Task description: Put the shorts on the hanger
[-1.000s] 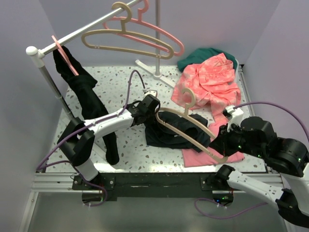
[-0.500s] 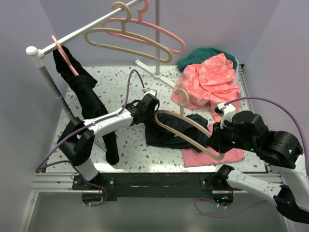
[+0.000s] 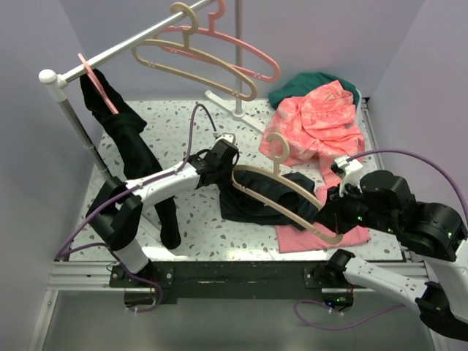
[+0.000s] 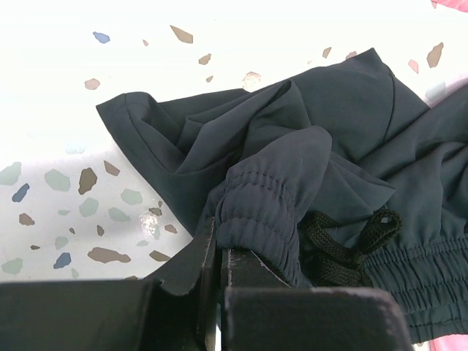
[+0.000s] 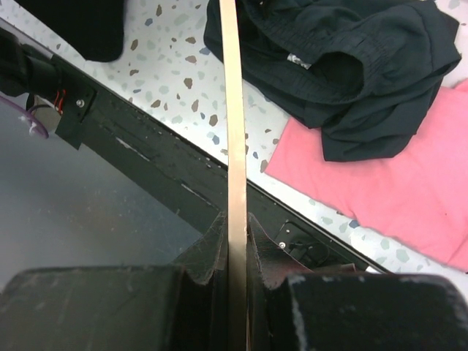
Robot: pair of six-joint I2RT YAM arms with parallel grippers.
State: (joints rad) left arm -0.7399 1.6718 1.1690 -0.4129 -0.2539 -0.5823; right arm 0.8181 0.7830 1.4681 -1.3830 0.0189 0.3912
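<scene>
Left gripper has its jaws pressed together on a bunched fold of elastic waistband. That's the shorts, otherwise lying crumpled on the speckled table. Their edge on the right arm's side overlaps the pink cloth.

Right gripper is clamped hard on one thin end of the hanger. The hanger slants across well above the shorts, hook rising past their far side.

Now the worries. That pinch looks small and close to the fingertips, so a lift could let the slick fabric slide out. I can't tell whether one layer or both are caught. If both, the waist stays closed and the hanger's arm has nowhere to go.

The drawstring sits loose right beside the pinched fold and could snag the hanger's tip. Held only by one end, the hanger may twist in the jaws once cloth weighs on it. And the pink cloth under the shorts might get dragged along.
</scene>
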